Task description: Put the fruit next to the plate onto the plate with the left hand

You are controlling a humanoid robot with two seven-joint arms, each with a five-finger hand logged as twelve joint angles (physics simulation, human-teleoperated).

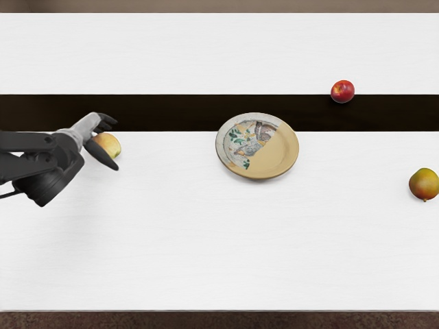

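- The left hand (95,137), jointed grey and black metal with dark fingertips, is open around the small round yellow-orange fruit (110,144), with its fingers over the far side and its thumb across the near side.
- The fruit is just in front of the table's dark stripe, well to the left of the plate. It rests on the surface.
- Its skin looks smooth and its form near-spherical, so a shallow pinch could let it squirt out onto the dark stripe (171,112) just behind.
- The round ceramic plate (280,156), tan-glazed with one half painted, is shallow and low-rimmed. A fruit released too high or while moving sideways could roll off it.
- The smooth white tabletop (206,240) offers nothing to stop a roll.
- A glossy red apple (342,90) and a yellow-green-red fruit (424,184) lie well apart, to the right.
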